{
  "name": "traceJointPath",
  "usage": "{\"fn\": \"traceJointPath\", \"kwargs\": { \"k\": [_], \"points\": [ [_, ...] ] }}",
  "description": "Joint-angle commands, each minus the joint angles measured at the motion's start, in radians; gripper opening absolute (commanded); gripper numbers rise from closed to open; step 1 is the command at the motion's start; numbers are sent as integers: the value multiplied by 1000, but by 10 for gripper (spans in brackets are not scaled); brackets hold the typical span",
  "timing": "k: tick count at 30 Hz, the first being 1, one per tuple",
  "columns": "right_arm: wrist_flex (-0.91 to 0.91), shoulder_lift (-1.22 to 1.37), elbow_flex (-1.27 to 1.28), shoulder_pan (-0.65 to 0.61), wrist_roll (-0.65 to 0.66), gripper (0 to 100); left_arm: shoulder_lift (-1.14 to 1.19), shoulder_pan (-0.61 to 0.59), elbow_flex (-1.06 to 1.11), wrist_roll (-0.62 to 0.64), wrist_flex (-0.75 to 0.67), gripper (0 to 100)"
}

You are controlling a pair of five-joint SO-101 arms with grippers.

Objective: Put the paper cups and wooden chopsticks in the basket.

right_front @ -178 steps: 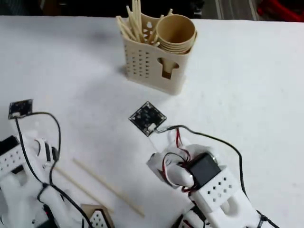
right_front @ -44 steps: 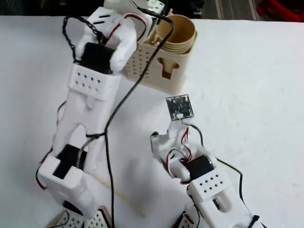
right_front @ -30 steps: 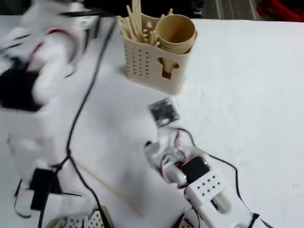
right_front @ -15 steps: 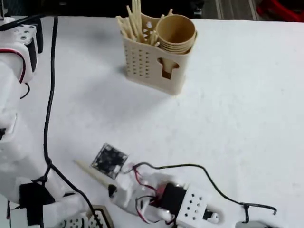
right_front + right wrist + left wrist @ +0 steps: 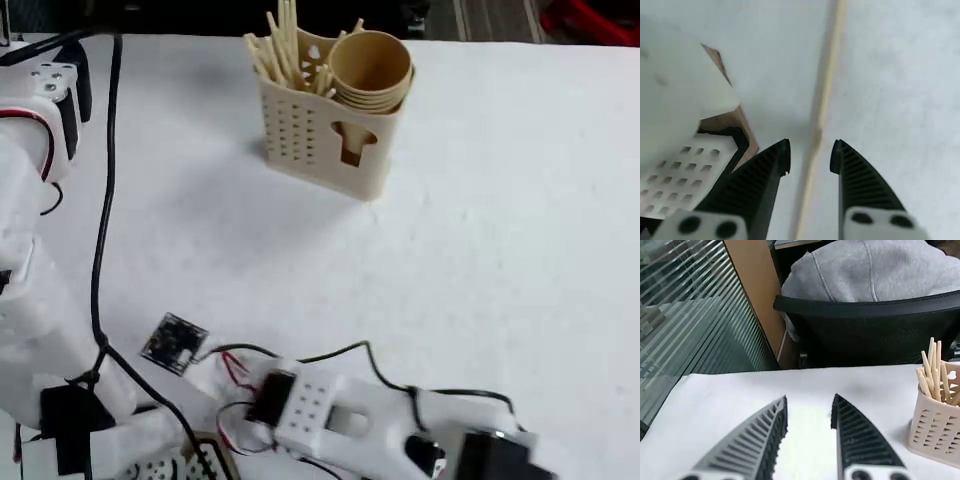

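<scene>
While straddling stray wooden chopstick (image 5: pixel 822 100) flat on tabletop (image 5: pixel 520 200), well apart from basket (image 5: pixel 325 140), right gripper (image 5: pixel 810 150) jaws released, likely lined up for a pinch, idling left gripper (image 5: pixel 809 407) well off to basket's side, jaws released, empty; paper cups (image 5: pixel 372 65) nested inside basket.

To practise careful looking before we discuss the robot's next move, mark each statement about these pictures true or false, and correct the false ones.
1. The paper cups sit stacked in the basket. True.
2. The right gripper is shut on a chopstick. False: it is open, and the chopstick lies on the table, seen between its fingers.
3. The left gripper is open and empty. True.
4. The basket lies on its side. False: it stands upright.
</scene>
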Motion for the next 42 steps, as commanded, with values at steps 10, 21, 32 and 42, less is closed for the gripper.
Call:
{"fn": "traceJointPath", "kwargs": {
  "k": [10,21,32,42],
  "points": [
    [-5,300,-203,77,52,43,-31,-10,-35,0,28,156],
    [22,367,-239,223,83,17,-33,-10,-37,-3,37,155],
    [223,-101,-172,377,75,17,-197,-7,-26,-3,137,157],
    [214,-478,-61,496,-40,17,-352,-38,241,-5,153,154]
  ]
}}
